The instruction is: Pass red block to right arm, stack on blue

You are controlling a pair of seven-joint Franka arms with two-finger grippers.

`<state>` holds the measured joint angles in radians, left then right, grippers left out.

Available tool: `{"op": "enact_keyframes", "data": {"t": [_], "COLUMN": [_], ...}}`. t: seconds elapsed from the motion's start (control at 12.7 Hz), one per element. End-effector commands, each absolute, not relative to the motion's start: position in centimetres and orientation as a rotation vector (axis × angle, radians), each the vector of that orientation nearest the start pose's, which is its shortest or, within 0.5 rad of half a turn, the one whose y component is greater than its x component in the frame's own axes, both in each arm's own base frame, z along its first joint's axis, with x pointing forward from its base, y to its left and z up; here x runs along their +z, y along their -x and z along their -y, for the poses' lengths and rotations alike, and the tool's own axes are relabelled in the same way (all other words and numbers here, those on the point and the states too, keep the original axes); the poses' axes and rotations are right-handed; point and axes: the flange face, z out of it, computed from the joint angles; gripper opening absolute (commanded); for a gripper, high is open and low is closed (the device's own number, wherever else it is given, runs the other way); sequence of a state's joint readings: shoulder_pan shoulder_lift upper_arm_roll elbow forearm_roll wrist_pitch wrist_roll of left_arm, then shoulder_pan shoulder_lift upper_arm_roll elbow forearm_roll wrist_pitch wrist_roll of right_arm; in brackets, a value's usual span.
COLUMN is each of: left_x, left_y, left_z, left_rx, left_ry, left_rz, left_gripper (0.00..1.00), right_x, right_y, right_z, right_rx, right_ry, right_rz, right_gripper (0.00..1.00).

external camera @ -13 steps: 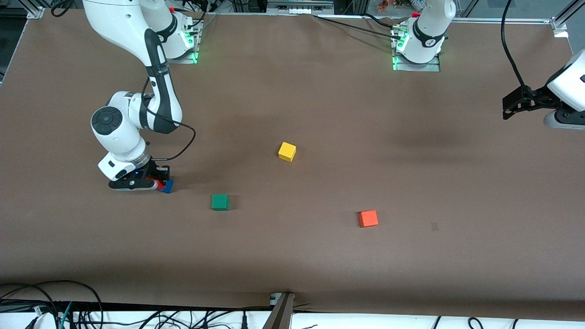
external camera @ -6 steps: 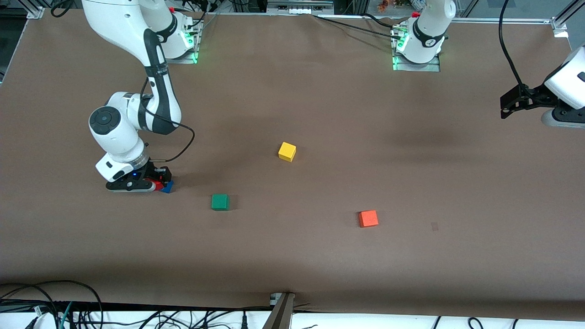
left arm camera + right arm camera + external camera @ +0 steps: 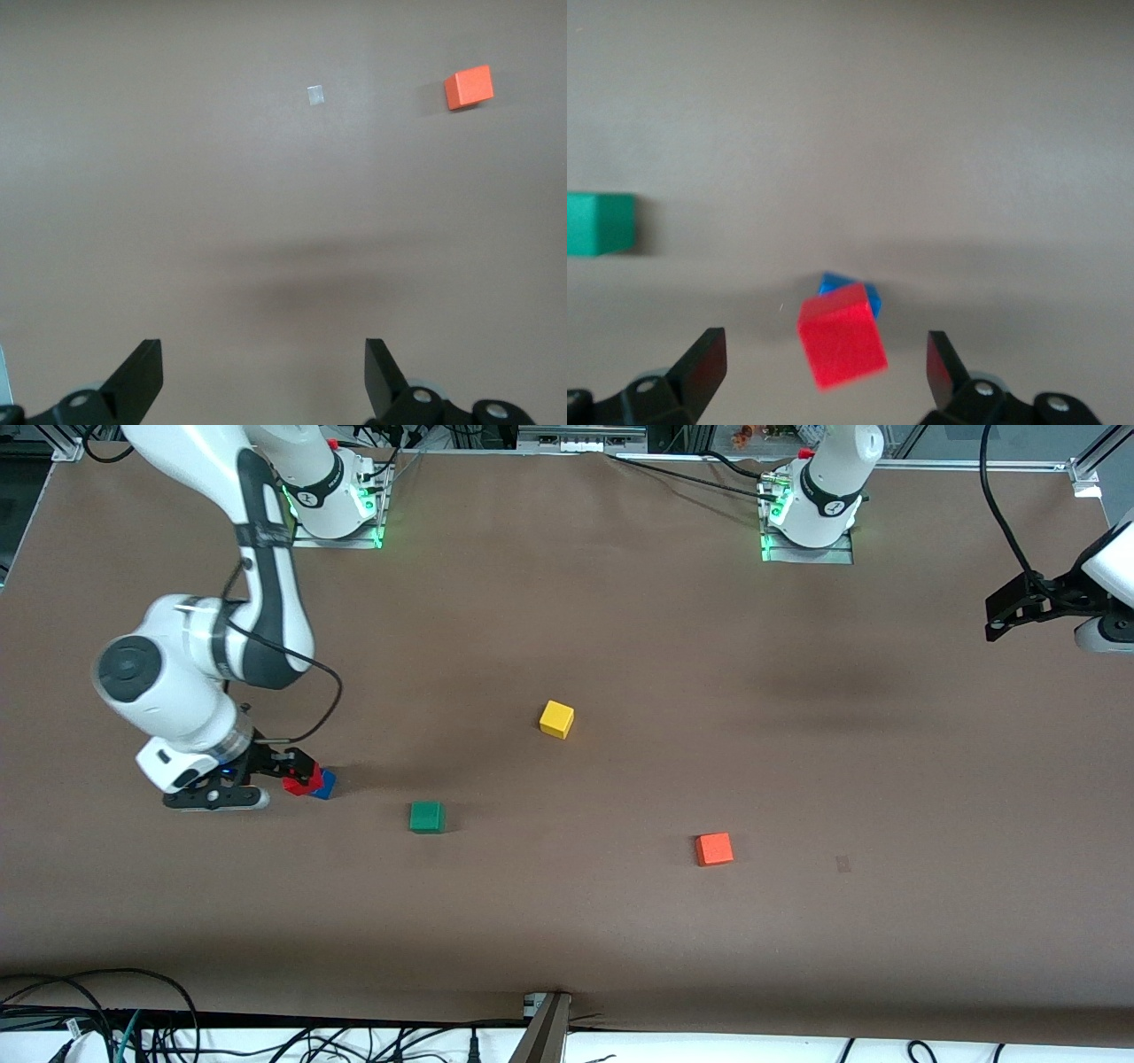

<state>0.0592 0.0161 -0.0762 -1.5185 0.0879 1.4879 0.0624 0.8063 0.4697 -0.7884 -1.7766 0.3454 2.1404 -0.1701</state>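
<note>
Right wrist view shows the red block (image 3: 842, 335) resting askew on the blue (image 3: 864, 292), the right gripper (image 3: 819, 365) spread wide and empty well above it; the lift has carried both fingers clear of the tilted cube; over the left arm's end of the table, the left gripper (image 3: 263, 370) waits, agape, holding nothing.

A robotics lab: two white Franka arms, right arm (image 3: 257, 540) and left arm (image 3: 828, 478), bolted to a brown-covered counter (image 3: 620, 921), aluminium framing (image 3: 1085, 474) at its corners and loose cables (image 3: 133, 1027) along its edge.
</note>
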Motion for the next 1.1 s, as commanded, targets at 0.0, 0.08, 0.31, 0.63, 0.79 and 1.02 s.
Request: {"op": "enact_keyframes", "data": {"t": [0.0, 0.08, 0.31, 0.63, 0.79, 1.02], "left_x": [62.0, 62.0, 62.8, 63.4, 63.4, 63.4], "left_y": [-55.4, -55.5, -55.1, -55.0, -54.9, -55.0], "left_z": [0.4, 0.4, 0.6, 0.3, 0.3, 0.3], "left_rx": [0.145, 0.146, 0.117, 0.080, 0.082, 0.082], "left_ry": [3.072, 3.072, 3.074, 3.094, 3.094, 3.096], "left_rz": [-0.118, -0.118, -0.123, -0.112, -0.112, -0.112], "left_gripper": [1.00, 1.00, 1.00, 1.00, 1.00, 1.00], "right_x": [42.2, 44.2, 48.1, 51.8, 54.6, 57.6], "right_y": [-64.8, -64.7, -63.9, -61.6, -59.5, -57.2], "right_z": [-6.5, -6.4, -6.5, -6.1, -5.6, -3.1], "right_rx": [0.064, 0.119, 0.244, 0.291, 0.299, 0.281], "right_ry": [3.164, 3.156, 3.141, 3.162, 3.126, 3.073], "right_rz": [0.166, 0.172, 0.155, 0.122, 0.070, 0.073], "right_gripper": [1.00, 1.00, 1.00, 1.00, 1.00, 1.00]}}
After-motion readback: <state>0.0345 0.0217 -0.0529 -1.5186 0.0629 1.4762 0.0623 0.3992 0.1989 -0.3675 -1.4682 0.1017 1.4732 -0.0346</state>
